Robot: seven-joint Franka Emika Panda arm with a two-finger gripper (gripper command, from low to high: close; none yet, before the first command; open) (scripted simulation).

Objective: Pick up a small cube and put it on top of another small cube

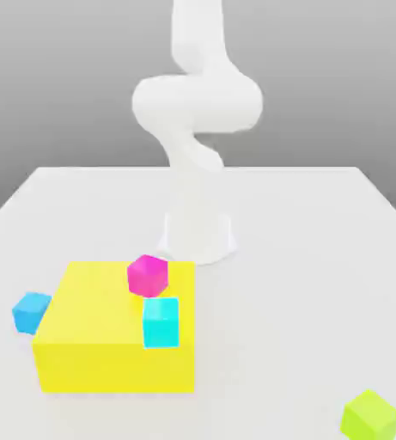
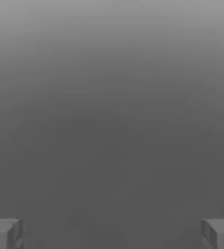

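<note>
here, one gripper [image 2: 112, 234], fingers apart; one yellow block [image 1: 115, 326]; one lime cube [image 1: 370, 417], well apart from the block.

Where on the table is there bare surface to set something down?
The widest bare patch lies between the yellow block and the lime-green cube, reaching back towards the arm's base. Crowding is at the block: magenta cube and cyan cube near its right side, blue cube by its left.

Arm [image 1: 197, 103] rises from base [image 1: 198, 236] near surface's far edge, bent midway; gripper [image 2: 112, 236] open, fingers spread wide apart.
</note>
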